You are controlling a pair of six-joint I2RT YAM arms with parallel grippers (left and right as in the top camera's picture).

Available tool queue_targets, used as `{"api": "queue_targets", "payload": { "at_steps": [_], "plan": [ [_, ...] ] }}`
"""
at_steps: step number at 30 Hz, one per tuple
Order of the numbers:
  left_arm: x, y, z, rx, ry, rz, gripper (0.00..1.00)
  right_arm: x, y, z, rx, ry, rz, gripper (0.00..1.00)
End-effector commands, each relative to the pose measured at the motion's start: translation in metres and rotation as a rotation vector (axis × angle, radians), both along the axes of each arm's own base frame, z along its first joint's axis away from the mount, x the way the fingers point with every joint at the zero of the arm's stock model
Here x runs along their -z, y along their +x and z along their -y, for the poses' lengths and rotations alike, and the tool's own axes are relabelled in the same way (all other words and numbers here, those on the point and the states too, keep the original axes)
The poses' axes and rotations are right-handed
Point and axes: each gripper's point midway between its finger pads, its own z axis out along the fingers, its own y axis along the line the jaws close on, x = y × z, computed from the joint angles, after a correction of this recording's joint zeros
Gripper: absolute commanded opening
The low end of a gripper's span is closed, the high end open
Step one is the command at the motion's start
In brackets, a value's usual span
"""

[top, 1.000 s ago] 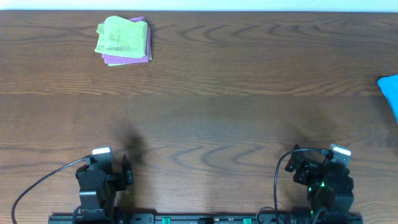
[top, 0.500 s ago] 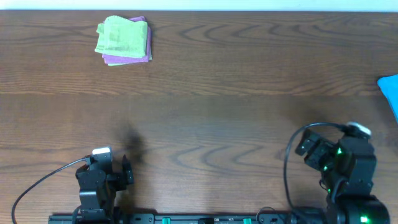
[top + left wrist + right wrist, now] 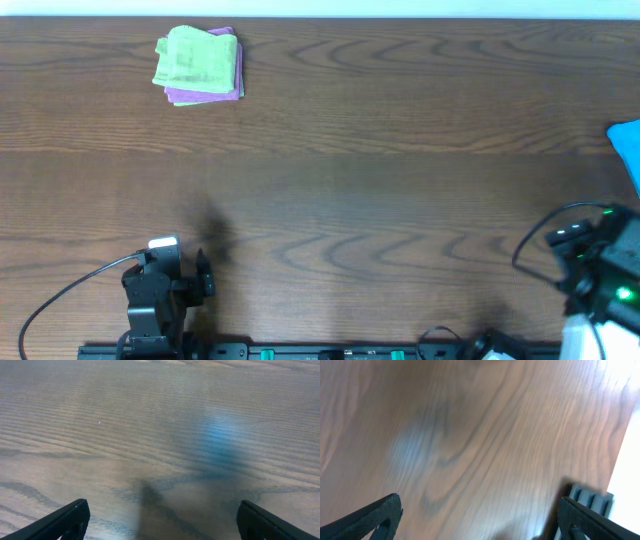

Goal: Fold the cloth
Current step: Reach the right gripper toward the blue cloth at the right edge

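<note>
Only a corner of the bright blue cloth (image 3: 627,150) shows, at the right edge of the overhead view, lying on the wooden table (image 3: 380,200). My right arm (image 3: 600,270) stands at the front right corner, a little nearer than the cloth. In its wrist view the right gripper (image 3: 479,502) is open over bare wood with nothing between its fingers. At the front left, my left gripper (image 3: 162,510) is also open and empty above bare wood. The cloth appears in neither wrist view.
A light green folded cloth (image 3: 195,58) lies on a purple folded cloth (image 3: 218,95) at the back left. The table's right edge and part of a dark base rail (image 3: 590,497) show in the right wrist view.
My right arm has swung to the right, from the front right of the table to its right edge. The left arm has not moved. Both grippers stay open.
</note>
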Motion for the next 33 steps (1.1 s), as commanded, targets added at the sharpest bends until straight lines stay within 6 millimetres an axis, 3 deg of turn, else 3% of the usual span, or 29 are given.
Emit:
{"api": "queue_targets", "payload": {
  "at_steps": [1,3,8,14,16,20,23,27,33],
  "plan": [
    [0.011,-0.004,0.001,0.011,0.002,-0.034,0.95,-0.015,0.001,0.029,-0.032,-0.04,-0.045,0.99],
    [0.011,-0.004,0.001,0.011,0.002,-0.034,0.95,-0.015,0.005,0.045,-0.016,-0.015,-0.046,0.99],
    [0.011,-0.004,0.001,0.011,0.002,-0.034,0.95,-0.005,0.033,0.064,-0.274,0.096,-0.096,0.99],
    [0.011,-0.004,0.001,0.011,0.002,-0.034,0.95,0.006,0.036,0.073,-0.456,0.235,-0.295,0.99],
    [0.011,-0.004,0.001,0.011,0.002,-0.034,0.95,0.007,0.036,0.084,-0.468,0.247,-0.361,0.99],
    [0.011,-0.004,0.001,0.011,0.002,-0.034,0.95,0.001,0.027,0.133,-0.332,0.131,-0.506,0.99],
    [0.011,-0.004,0.001,0.011,0.002,-0.034,0.95,-0.006,0.033,0.163,-0.328,0.034,-0.551,0.99],
    [0.011,-0.004,0.001,0.011,0.002,-0.034,0.95,-0.003,0.066,0.187,-0.501,-0.076,-0.528,0.99],
    [0.011,-0.004,0.001,0.011,0.002,-0.034,0.95,-0.012,0.09,0.208,-0.639,-0.221,-0.555,0.99]
  ]
}}
